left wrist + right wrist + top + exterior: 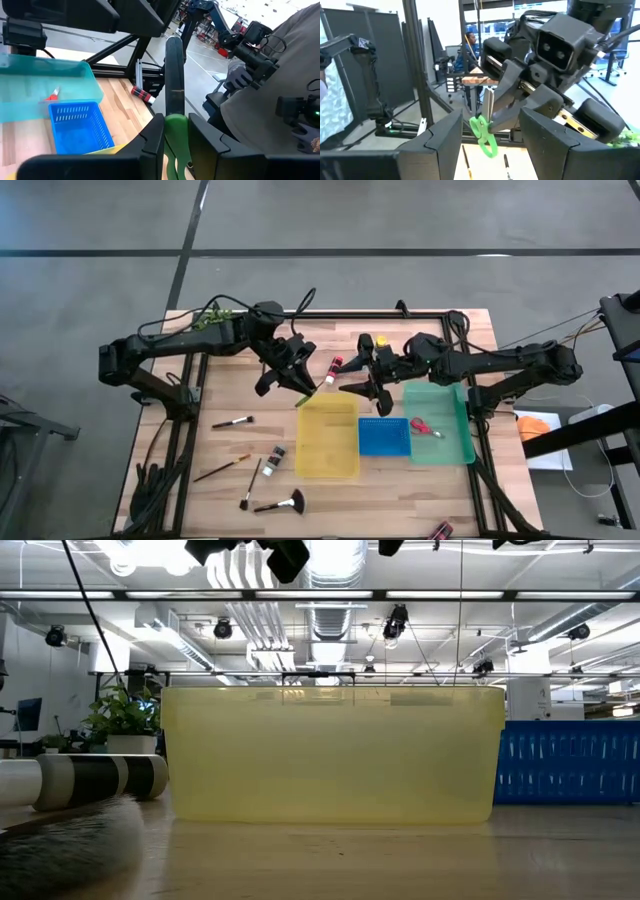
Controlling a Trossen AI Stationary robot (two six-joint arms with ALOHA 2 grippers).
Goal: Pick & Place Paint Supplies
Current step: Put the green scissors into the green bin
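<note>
1. Left gripper (303, 392) is hanging above the desk (400, 490) at the near corner of the yellow tray (327, 438), fingers (150, 145) pinching the green-handled scissors (175, 131) between handle and blades, blades pointing up.
2. Risk: the hold is sitting on a narrow part near the pivot, so the scissors could be swivelling in the pinch and sliding out before reaching any tray.
3. Risk: release here looks marginal – the scissors are hanging at the tray's edge, so they could be catching the rim and tipping out onto the desk.
4. Right gripper (362, 386) is hovering just beside the left gripper, fingers spread, nothing between them. Risk: arms are close; a move by either could be clipping the other or knocking the scissors.
5. Red scissors (424, 426) are lying in the green tray (455, 442), beyond the right gripper; brushes (232, 422) are lying on the desk, well apart from the left gripper.
</note>
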